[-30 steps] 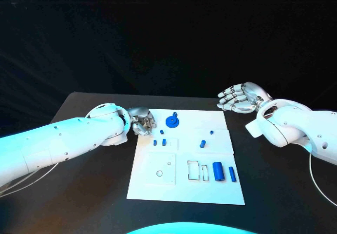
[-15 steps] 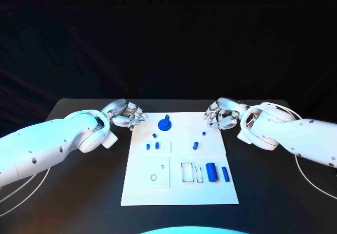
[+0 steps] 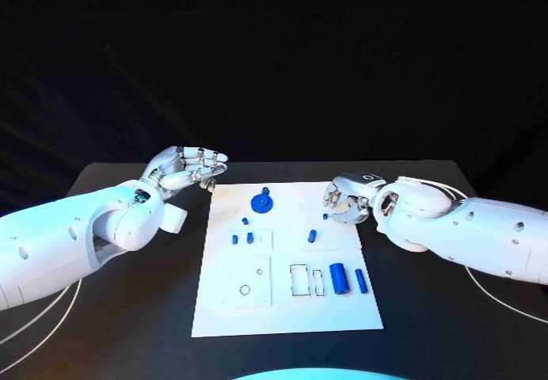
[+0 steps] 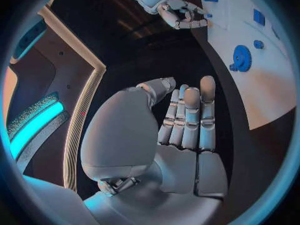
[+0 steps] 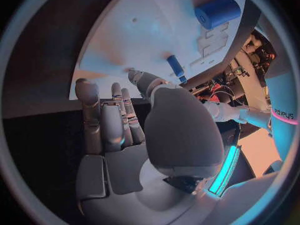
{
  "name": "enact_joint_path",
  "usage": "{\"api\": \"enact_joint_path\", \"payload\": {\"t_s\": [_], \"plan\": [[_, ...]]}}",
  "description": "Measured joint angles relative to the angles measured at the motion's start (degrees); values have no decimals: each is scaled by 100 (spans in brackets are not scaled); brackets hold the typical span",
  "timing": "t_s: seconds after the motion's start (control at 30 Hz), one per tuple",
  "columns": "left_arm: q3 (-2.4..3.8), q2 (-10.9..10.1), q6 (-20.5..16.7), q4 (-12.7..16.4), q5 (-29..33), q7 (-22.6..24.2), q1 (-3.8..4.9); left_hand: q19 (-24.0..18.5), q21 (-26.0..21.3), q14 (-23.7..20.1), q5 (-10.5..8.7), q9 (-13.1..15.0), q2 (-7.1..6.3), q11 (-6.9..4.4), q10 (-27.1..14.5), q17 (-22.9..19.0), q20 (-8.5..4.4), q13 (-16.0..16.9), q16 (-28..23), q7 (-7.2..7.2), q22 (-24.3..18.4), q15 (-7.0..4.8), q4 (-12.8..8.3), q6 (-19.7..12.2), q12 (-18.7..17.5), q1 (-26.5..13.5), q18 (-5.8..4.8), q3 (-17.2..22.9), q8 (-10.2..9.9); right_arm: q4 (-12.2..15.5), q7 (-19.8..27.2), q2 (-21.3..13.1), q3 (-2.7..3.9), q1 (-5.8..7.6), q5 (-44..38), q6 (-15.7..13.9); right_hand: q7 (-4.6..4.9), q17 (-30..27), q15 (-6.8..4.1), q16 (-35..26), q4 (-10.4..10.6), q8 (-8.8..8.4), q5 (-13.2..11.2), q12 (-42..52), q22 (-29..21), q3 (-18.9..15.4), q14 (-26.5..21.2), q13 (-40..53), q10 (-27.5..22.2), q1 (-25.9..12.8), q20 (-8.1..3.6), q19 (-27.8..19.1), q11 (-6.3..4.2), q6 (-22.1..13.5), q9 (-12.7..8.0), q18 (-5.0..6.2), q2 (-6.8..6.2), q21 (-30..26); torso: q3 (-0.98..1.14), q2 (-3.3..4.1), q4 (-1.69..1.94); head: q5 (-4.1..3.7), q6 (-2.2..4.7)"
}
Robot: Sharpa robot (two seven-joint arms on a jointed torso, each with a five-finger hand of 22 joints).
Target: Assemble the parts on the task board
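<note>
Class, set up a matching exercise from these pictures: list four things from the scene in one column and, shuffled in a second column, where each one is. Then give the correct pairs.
Things
1. round blue gear
2. large blue cylinder
3. left hand
4. right hand

Places
A. over the right edge of the white task board, fingers curled
B. lying near the board's right side, closer to the robot
C. off the board's far left corner, open, above the black table
D. at the board's far end, about the middle

Pairs: 1-D, 2-B, 3-C, 4-A
</note>
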Motion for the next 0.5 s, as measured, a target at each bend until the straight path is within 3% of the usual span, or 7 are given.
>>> {"api": "enact_joint_path", "payload": {"t_s": [0.07, 0.3, 0.37, 0.5], "plan": [[0, -10, 1, 14, 87, 50, 0, 0, 0, -10, 0, -1, 0, 0, 0, -4, 0, 0, -6, 0, -1, 10, 0, 0, 0, 0, 0, 0, 0, -8, -34, 30, -1, -26, -95, -2, 7, 117, 0, 120, 7, 0, 0, 0, 135, -7, 0, 6, 0, 0, 1, 63, 0, 8, 6, -89, 0, 127, 0, 0, 3, -1, -4], [0, -32, 3, 35, 248, 131, -1, 0, 0, -20, 0, -5, 0, 0, 0, -26, 0, 0, -22, 20, -5, 20, -16, -21, 0, 0, 0, -15, 0, -22, -91, 94, -2, -70, -258, -6, 28, 451, 0, 472, 29, 0, 0, 28, 562, 16, 0, 25, 88, 0, 6, 219, 9, 29, 47, -89, 0, 526, -4, 0, 2, 3, -21], [0, -37, 3, 37, 275, 141, -1, 0, 0, -20, 0, -5, 0, 0, 0, -26, 0, -1, -22, 19, -11, 20, -16, -21, 0, 0, 0, -15, 0, -16, -98, 102, -2, -79, -276, -5, 21, 542, 0, 569, 29, 0, 0, 76, 692, 67, 0, 43, 188, 0, 9, 257, -22, 76, 64, -178, 0, 646, -4, 0, 2, 5, -26], [0, -42, 3, 40, 312, 148, -1, 0, 0, -20, 0, -11, 0, 0, 0, -37, 0, -1, -22, 19, -12, 20, -16, -21, 0, 0, -1, -15, 0, -1, -107, 110, -2, -92, -295, 10, -17, 656, 0, 689, 32, 3, 0, 113, 891, 136, 0, 61, 306, 0, -8, 325, -49, 177, 104, -177, 0, 833, -2, 0, -1, 10, -35]]}}
